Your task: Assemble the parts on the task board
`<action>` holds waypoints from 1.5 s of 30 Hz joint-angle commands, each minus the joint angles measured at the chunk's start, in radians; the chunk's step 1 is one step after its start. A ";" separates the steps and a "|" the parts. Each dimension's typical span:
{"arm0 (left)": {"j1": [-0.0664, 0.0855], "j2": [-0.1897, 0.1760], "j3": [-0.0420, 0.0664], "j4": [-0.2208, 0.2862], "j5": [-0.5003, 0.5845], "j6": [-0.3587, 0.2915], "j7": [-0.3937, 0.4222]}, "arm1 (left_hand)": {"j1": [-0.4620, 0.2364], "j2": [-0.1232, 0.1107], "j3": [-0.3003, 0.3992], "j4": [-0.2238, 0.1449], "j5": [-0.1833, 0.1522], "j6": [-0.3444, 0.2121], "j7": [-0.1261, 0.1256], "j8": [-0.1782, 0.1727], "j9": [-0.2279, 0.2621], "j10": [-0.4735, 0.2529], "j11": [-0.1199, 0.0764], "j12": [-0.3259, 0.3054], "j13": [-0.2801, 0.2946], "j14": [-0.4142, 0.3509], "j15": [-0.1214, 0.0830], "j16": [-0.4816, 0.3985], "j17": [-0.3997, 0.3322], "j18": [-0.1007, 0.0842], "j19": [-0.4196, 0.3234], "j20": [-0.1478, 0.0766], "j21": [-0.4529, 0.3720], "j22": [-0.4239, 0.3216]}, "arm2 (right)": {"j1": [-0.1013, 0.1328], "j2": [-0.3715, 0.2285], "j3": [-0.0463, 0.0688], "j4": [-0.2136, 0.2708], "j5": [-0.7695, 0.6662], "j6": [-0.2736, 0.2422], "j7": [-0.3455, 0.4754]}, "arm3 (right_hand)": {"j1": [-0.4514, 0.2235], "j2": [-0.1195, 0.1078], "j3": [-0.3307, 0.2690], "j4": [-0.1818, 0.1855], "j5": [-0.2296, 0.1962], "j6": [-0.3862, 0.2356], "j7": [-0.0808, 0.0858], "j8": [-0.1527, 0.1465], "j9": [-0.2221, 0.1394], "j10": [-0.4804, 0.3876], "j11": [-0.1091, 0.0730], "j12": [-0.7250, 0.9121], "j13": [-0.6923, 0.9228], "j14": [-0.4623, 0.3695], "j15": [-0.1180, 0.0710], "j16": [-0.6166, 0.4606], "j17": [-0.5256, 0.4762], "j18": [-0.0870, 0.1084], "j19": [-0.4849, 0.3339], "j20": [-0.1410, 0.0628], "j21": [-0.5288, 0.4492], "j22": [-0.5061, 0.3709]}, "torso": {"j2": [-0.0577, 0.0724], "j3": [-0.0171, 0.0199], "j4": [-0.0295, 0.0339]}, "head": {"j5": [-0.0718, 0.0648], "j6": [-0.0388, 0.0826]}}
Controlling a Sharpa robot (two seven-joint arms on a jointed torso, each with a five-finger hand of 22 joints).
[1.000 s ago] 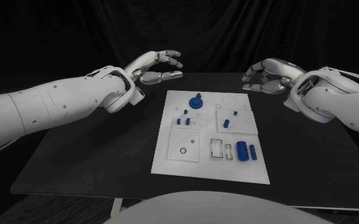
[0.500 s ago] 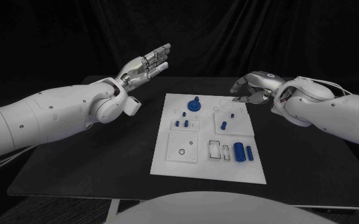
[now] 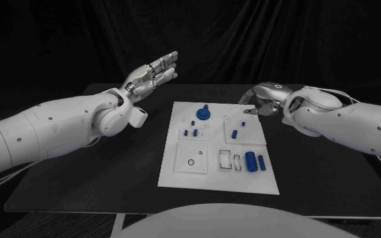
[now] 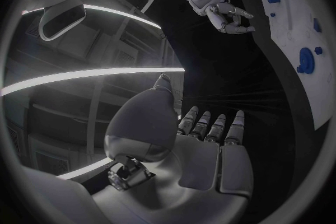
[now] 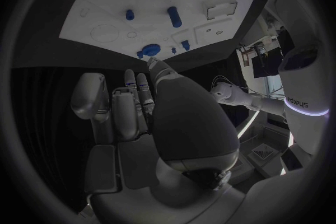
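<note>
1. Black curtain hangs behind a black bench (image 3: 95, 161), on which the white task board (image 3: 190, 174) lies in the middle.
2. Blue parts sit on it: a round knob (image 3: 204, 113) at the far end, small pegs (image 3: 190, 133) mid-board, a large cylinder (image 3: 250, 160) nearer the robot.
3. Left hand (image 3: 151, 77) is raised well clear of the board, fingers (image 4: 210, 126) straight and apart, holding nothing.
4. Right hand (image 3: 260, 99) hovers over the board's far right corner, fingers (image 5: 133, 98) loosely curled and empty.
5. Judged best: lower the right hand slowly, settle on one part, and pinch it squarely without nudging its neighbours.
</note>
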 commanded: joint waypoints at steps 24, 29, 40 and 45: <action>-0.021 0.007 0.001 -0.008 0.027 0.048 0.132 | 0.088 0.023 -0.031 -0.001 0.081 0.032 0.038 0.003 0.004 -0.003 0.043 0.024 0.001 0.000 0.034 -0.004 -0.001 0.007 0.005 0.008 -0.001 -0.010 | -0.054 0.034 0.001 -0.069 -0.108 0.073 -0.095 | -0.031 -0.001 -0.030 -0.001 0.002 0.055 -0.010 -0.014 0.028 0.032 -0.008 0.030 0.006 -0.002 -0.010 0.017 -0.003 -0.016 0.009 -0.005 0.010 0.139 | -0.016 -0.0080 0.0016 | -0.008 0.000; -0.024 0.005 0.001 -0.006 0.027 0.054 0.131 | 0.098 0.024 -0.037 -0.002 0.083 0.039 0.041 0.004 0.005 -0.001 0.053 0.031 0.002 0.000 0.042 -0.004 -0.001 0.004 0.007 0.008 0.000 -0.006 | -0.067 0.049 0.001 -0.094 -0.109 0.070 -0.095 | -0.031 -0.002 -0.030 -0.001 0.007 0.051 -0.010 -0.018 0.028 0.033 -0.008 0.032 0.006 -0.001 -0.009 0.019 -0.001 -0.017 0.011 -0.005 0.014 0.141 | -0.018 -0.0112 0.0017 | -0.007 0.000; -0.028 0.009 0.001 -0.008 0.027 0.062 0.128 | 0.127 0.025 -0.040 -0.007 0.095 0.047 0.048 0.005 0.006 0.000 0.066 0.043 0.003 0.008 0.053 0.001 0.002 -0.003 0.011 0.009 0.001 -0.004 | -0.085 0.082 0.001 -0.142 -0.109 0.058 -0.084 | -0.022 0.000 -0.010 -0.012 0.082 0.051 -0.007 -0.030 0.034 0.050 -0.010 0.050 0.015 0.000 -0.007 0.025 0.001 -0.018 0.013 -0.004 0.020 0.143 | -0.022 -0.0135 0.0027 | -0.012 0.000; -0.029 0.011 0.001 -0.008 0.027 0.065 0.126 | 0.139 0.026 -0.040 -0.009 0.102 0.051 0.052 0.006 0.006 0.001 0.071 0.048 0.004 0.009 0.054 0.002 0.003 -0.007 0.012 0.009 0.001 -0.005 | -0.093 0.097 0.001 -0.161 -0.109 0.055 -0.079 | -0.021 0.000 -0.007 -0.013 0.088 0.051 -0.006 -0.032 0.035 0.052 -0.010 0.053 0.016 -0.001 -0.007 0.025 -0.001 -0.018 0.013 -0.004 0.021 0.143 | -0.022 -0.0145 0.0021 | -0.011 0.000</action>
